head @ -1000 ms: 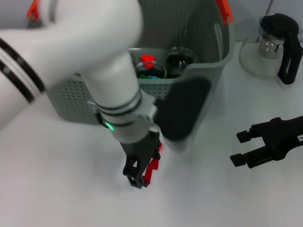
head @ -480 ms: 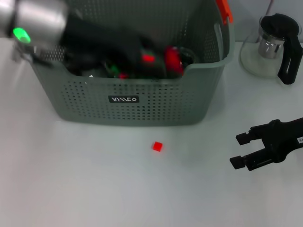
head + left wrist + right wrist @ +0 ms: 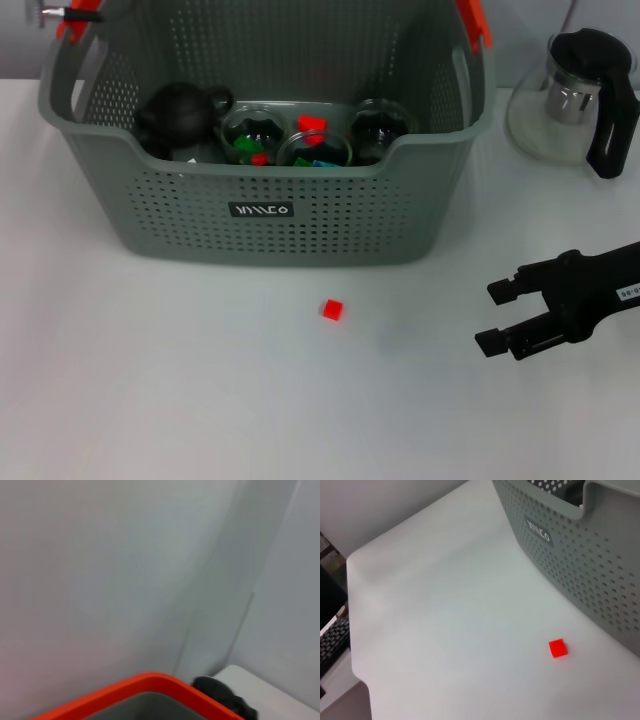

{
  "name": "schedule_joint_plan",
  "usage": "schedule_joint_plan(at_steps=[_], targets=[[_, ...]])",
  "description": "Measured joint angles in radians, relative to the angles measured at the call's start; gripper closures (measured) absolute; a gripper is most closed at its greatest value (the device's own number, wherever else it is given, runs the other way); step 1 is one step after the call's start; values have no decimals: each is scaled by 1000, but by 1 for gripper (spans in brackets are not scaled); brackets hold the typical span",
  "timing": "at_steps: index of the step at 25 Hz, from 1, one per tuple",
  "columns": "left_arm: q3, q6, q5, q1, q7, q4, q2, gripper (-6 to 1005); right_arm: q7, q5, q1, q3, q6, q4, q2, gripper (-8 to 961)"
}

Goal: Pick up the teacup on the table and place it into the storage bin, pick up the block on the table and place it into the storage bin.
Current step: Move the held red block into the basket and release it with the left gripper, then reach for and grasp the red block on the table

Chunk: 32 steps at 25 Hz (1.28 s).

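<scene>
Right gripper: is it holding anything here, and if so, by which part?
Nothing is held. The right gripper hovers open and empty over the table, apart from the red block, which lies loose in front of the storage bin.

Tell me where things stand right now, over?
Right gripper open, empty, low over table. Left gripper out of sight. Red block on table before storage bin, nothing between it and right gripper.

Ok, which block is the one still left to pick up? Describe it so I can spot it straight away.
Start at the storage bin, the big grey-green perforated basket at the back of the table. Look at the bare tabletop just in front of its labelled wall: the block sits there alone, left of the open right gripper. It is a small red cube, the only loose block outside the bin.
</scene>
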Motion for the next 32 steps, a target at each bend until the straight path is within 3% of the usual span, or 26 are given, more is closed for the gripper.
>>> schedule_joint_plan(at_steps=[4,13,17,20,22,25,29,32], targets=[[48,-66,4,4,-5,6,-16,305,1,1,1,0,-1,-1,0,31],[110,-96,38,11,-14,45,-22,281,0,4,1,0,-3,-6,0,31],[101,-18,0,60,15,132,-29,114,0,4,1,0,-3,-6,-1,31],[106,177,-80,127,113,261,-60,57,0,4,1,0,-4,-5,-3,32],[117,297,-108,178,169,371,-99,42,0,4,1,2,-2,-3,-3,32],[189,427,-106,288,268,584,-181,34,4,4,1,6,1,-1,-4,32],[384,418,-71,417,323,727,-193,35,10,4,0,8,3,0,-4,32],[466,423,11,443,369,751,-198,36,12,3,0,8,3,0,-2,32]])
